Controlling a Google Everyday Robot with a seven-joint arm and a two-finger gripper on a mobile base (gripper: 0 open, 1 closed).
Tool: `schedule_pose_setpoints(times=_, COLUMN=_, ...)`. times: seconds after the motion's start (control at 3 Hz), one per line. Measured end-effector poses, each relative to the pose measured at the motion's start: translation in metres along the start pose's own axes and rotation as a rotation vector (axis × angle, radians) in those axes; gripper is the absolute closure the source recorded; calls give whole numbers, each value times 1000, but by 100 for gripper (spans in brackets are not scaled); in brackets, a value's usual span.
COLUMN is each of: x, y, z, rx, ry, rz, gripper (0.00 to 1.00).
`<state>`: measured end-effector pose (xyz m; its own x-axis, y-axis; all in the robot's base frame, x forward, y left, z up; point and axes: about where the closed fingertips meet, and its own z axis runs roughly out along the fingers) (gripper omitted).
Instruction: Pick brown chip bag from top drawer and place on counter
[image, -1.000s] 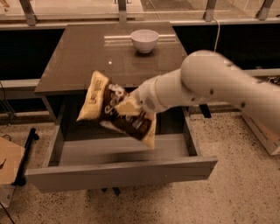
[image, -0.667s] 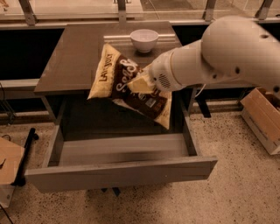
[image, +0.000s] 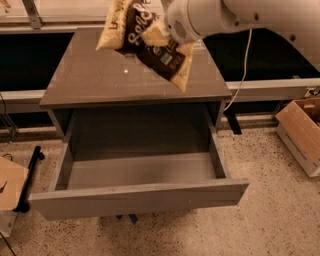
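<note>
Speckled floor (image: 270, 210); an open cardboard box (image: 300, 132) at right, flat cardboard (image: 10, 182) at left. A pale rail (image: 275, 84) crosses the dark back wall, with a white cable (image: 243, 70) hanging over it. The hand (image: 154, 36) hangs at the top edge

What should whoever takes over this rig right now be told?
Claw: shut on the bag, at the top of the view, above the far part of the counter.
Bag: hangs tilted over the counter; I cannot tell whether its low corner touches the surface.
Drawer: pulled out, and the bag is out of it.
Done: the bag has been picked from the drawer.
Left: lower the bag onto the counter, open the claw, draw the arm clear.
</note>
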<state>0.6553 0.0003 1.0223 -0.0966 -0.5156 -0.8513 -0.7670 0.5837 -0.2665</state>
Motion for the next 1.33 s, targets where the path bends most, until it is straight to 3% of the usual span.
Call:
schedule_pose_setpoints(times=0.33, x=-33, y=-11, z=52, rx=-42, ry=-46, rz=-18, gripper=82)
schedule_pose_setpoints(times=0.67, x=-44, y=1, z=113, rx=-129, ry=-58, rz=-17, gripper=59)
schedule_pose_setpoints(times=1.33, x=-47, y=5, z=118, rx=-135, ry=-65, rz=-17, gripper=12)
